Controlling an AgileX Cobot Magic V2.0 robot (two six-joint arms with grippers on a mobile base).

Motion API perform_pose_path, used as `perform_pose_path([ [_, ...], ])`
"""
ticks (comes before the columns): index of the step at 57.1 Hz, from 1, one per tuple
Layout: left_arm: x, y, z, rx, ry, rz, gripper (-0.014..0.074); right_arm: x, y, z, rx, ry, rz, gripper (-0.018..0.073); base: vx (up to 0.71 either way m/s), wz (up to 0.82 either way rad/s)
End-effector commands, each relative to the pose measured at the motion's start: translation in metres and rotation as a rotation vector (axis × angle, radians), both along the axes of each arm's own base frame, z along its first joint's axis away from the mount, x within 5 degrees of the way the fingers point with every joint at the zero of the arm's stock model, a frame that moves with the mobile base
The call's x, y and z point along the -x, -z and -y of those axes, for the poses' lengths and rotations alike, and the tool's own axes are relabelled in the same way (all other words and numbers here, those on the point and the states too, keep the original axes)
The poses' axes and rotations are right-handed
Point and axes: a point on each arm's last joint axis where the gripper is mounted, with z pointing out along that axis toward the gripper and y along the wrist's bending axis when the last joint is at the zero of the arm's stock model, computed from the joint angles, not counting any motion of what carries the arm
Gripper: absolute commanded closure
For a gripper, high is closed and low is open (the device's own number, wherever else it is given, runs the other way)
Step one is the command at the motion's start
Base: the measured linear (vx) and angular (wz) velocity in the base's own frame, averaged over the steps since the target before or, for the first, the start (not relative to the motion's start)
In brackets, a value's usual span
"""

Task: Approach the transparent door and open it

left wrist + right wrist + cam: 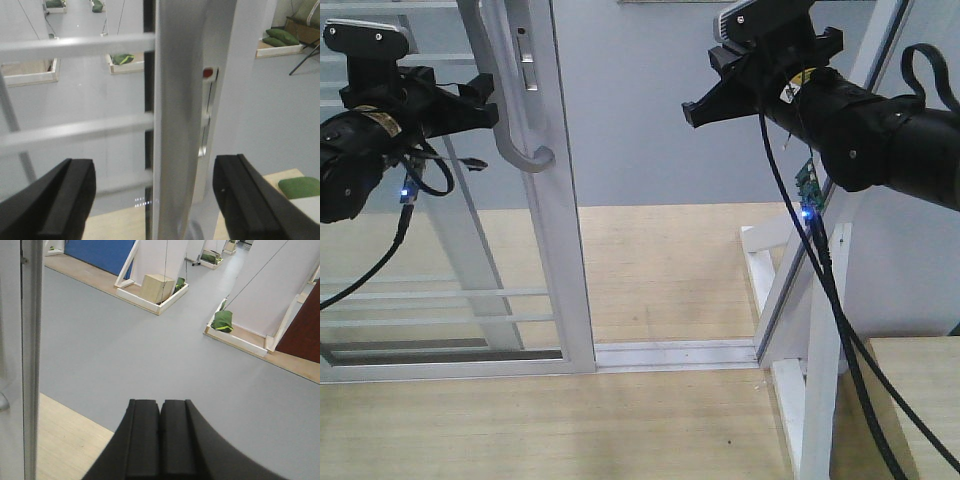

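Left wrist view: our left gripper (152, 200) spread wide, pull handle (177, 125) between jaws; transparent door (558, 230) stands front-left. We should clamp squarely on handle, then drag steadily along floor track (670, 352). Right gripper (160, 430) clenched, empty.

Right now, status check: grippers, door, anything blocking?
Left gripper open, pull handle centred between its jaws, ungripped. Right gripper shut, empty. Transparent door stands with a gap on its handle side. Nothing seen blocking.
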Motion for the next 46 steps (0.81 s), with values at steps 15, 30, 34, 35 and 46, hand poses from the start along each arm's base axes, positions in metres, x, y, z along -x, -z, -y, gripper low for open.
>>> perform_pose_path([
  [15,-0.032,-0.039,0.012,0.050,0.014,0.157,0.0011,0.002,-0.037,0.008,-0.045,0.018,0.157,0.0568,0.00,0.00],
  [30,-0.042,-0.036,0.014,0.043,0.007,0.123,0.0146,0.002,-0.037,0.008,-0.045,0.018,0.157,0.0568,0.00,0.00],
  [34,-0.042,-0.036,0.013,0.041,0.006,0.124,0.0274,0.002,-0.037,0.008,-0.045,0.018,0.157,0.0568,0.00,0.00],
  [35,-0.042,-0.036,0.013,0.041,0.005,0.124,0.0319,0.002,-0.037,0.008,-0.045,0.018,0.157,0.0568,0.00,0.00],
  [46,-0.043,-0.036,0.006,0.037,-0.014,0.114,0.0606,0.002,-0.036,0.008,-0.044,0.018,0.155,0.0568,0.00,0.00],
])
